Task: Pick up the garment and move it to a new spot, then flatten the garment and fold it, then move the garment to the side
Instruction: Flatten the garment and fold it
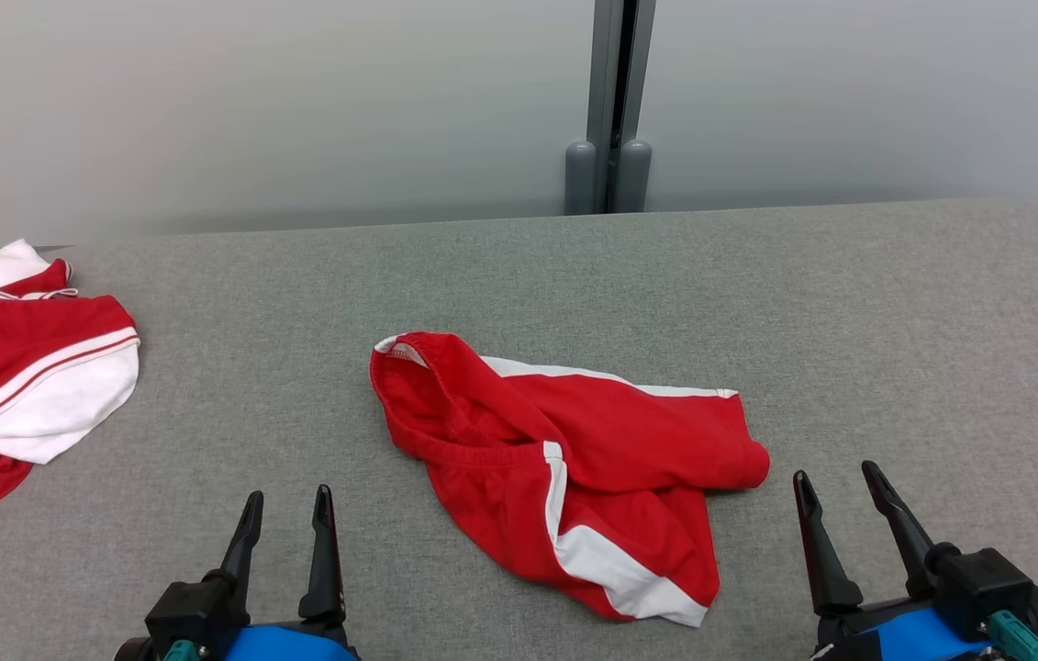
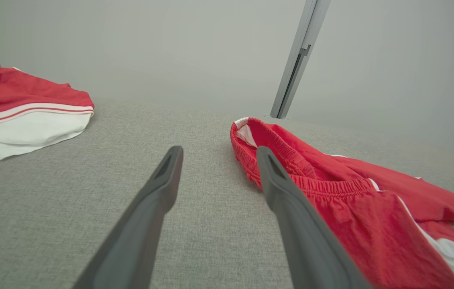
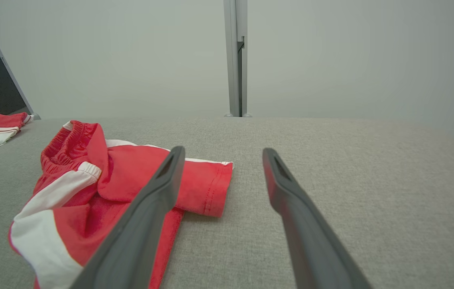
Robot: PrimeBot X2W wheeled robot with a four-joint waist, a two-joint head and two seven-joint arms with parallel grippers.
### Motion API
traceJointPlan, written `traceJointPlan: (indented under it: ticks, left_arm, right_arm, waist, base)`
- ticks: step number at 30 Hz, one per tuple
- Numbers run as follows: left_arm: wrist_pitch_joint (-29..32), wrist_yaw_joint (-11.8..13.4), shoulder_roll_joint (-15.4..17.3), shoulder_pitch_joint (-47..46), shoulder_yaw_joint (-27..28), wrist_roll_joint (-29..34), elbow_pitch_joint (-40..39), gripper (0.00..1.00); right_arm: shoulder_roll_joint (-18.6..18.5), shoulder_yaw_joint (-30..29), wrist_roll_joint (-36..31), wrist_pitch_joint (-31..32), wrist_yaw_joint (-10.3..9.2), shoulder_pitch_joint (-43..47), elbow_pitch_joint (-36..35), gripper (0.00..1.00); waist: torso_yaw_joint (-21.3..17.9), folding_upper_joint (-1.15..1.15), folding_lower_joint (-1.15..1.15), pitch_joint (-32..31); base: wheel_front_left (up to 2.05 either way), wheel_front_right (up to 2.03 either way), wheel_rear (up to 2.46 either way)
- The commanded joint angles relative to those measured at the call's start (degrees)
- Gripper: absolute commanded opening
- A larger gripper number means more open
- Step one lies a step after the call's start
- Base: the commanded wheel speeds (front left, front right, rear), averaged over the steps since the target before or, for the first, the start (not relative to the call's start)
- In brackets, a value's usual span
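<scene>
A crumpled pair of red shorts with white side stripes (image 1: 564,459) lies in the middle of the grey fabric table (image 1: 849,321), waistband toward the far left. In the left wrist view the shorts (image 2: 351,200) spread to the right of my fingers; in the right wrist view the shorts (image 3: 102,180) lie to the left. My left gripper (image 1: 289,500) hovers open near the front edge, left of the shorts, holding nothing. My right gripper (image 1: 835,477) stands open to the right of the shorts' leg hem, also holding nothing.
A second red and white garment (image 1: 23,367) lies at the table's far left edge, also as the garment (image 2: 22,116) in the left wrist view. A pale wall with a grey post (image 1: 615,101) rises behind the table. Bare fabric stretches across the far right.
</scene>
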Motion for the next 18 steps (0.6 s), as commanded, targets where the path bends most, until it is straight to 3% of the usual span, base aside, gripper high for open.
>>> traceJointPlan:
  ticks: [1,11,18]
  left_arm:
    - [-0.3,-0.2,0.0,0.3,0.3,0.5,0.1,1.00]
    - [-0.3,-1.0,0.3,-2.8,-1.7,3.0,1.8,1.00]
    - [7.0,-3.7,0.4,-10.8,-10.9,6.7,3.9,1.00]
  right_arm:
    - [-0.2,-0.1,-0.1,-0.2,0.01,-0.2,0.0,1.00]
    - [-0.2,-0.4,-0.3,-0.2,0.01,-0.9,0.3,1.00]
    - [-0.2,-0.3,-0.8,-0.2,0.01,-1.7,0.4,1.00]
  waist:
    - [0.0,0.00,0.00,0.0]
    - [-0.2,0.00,0.00,0.5]
    - [-0.5,0.00,0.00,1.2]
  base:
    - [0.00,0.00,0.00]
    - [0.00,0.00,0.00]
    - [0.00,0.00,0.00]
